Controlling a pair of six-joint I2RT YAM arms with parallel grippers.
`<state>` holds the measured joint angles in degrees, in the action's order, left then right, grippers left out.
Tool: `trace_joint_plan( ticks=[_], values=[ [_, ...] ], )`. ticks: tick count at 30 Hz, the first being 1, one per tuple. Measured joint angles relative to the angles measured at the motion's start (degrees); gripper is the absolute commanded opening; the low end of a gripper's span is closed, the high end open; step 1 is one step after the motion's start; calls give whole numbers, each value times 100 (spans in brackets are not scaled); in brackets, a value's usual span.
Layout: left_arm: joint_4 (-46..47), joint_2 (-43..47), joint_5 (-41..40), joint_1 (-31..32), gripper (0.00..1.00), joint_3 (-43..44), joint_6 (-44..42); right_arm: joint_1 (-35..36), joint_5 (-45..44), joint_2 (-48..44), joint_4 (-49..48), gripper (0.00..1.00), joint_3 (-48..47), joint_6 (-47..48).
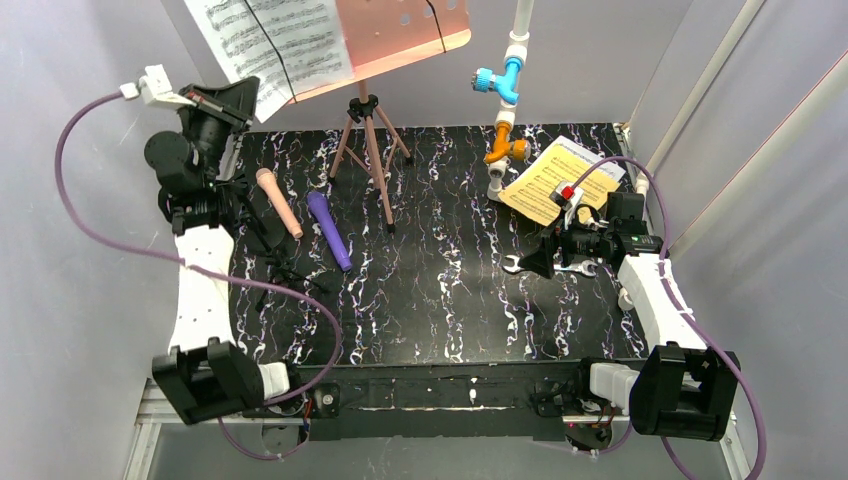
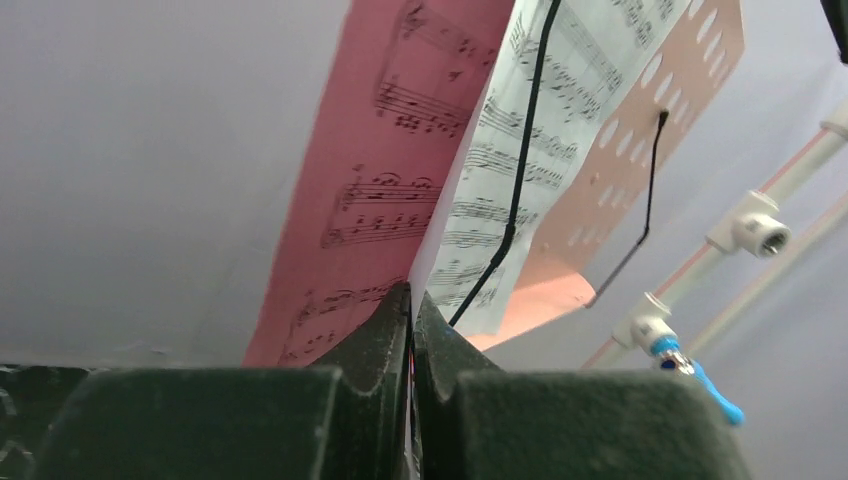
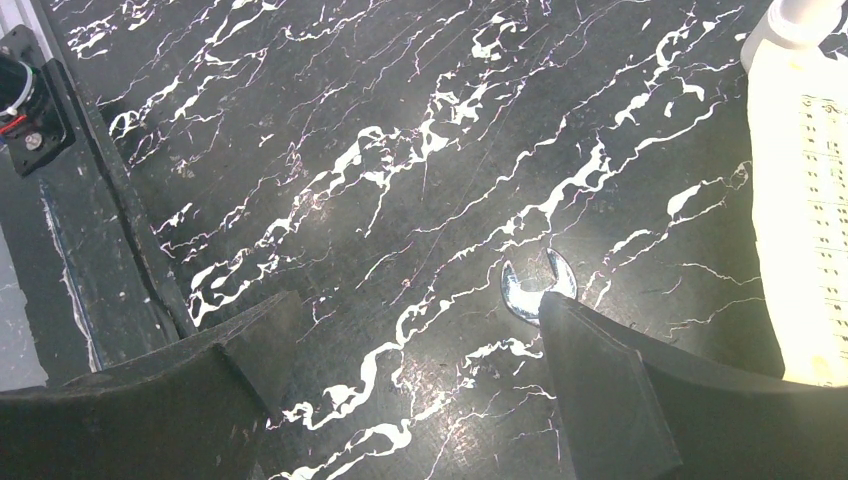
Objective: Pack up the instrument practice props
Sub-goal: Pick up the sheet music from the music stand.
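The left gripper [image 1: 236,100] is raised to the lower left corner of the salmon-pink music rest [image 1: 405,35]. In the left wrist view its jaws are pressed together on the bottom corner of the white music sheet [image 2: 520,130]. The pink music sheet [image 2: 370,170] lies directly behind that sheet, and its lower edge is hidden by the fingers, so it is unclear whether it is pinched too. A black wire retainer [image 2: 525,140] runs down the face of the white sheet on the rest.

Below the rest stand its tripod legs [image 1: 370,150]. Just left of those legs, the peach microphone [image 1: 280,203] and the purple microphone [image 1: 330,230] lie side by side on the black marbled table [image 1: 440,300]. The black mic holders [image 1: 290,272] sit nearer the arm bases, also left of the rest.

Well right of the rest, the yellow music sheet [image 1: 555,180] lies flat beside the white pipe [image 1: 505,110]. The right gripper [image 1: 537,262] is low over the table near that sheet, with its jaws spread wide and nothing between them. The silver wrench [image 3: 537,290] lies on the table just beside its right finger.
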<state>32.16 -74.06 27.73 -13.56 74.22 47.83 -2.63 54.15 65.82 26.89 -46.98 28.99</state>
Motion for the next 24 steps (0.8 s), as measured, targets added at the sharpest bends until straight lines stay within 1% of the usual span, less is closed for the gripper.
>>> trace_joint_plan(
  ticks=[4, 7, 10, 20, 24],
  values=[
    [-46, 940, -1075, -24, 0, -684, -315, 0, 0, 2, 0, 98, 0, 2],
    [-55, 1545, -1812, -26, 0, -979, -457, 0, 0, 2, 0, 98, 0, 0],
    [-52, 1930, -2251, -26, 0, -1106, -520, 0, 0, 2, 0, 99, 0, 0],
    [-197, 1932, -2232, -24, 0, -1290, -595, 0, -2, 9, 0, 98, 0, 0],
    [-249, 2092, -2192, -17, 0, -1292, -713, 0, -4, 26, 0, 98, 0, 0]
  ],
)
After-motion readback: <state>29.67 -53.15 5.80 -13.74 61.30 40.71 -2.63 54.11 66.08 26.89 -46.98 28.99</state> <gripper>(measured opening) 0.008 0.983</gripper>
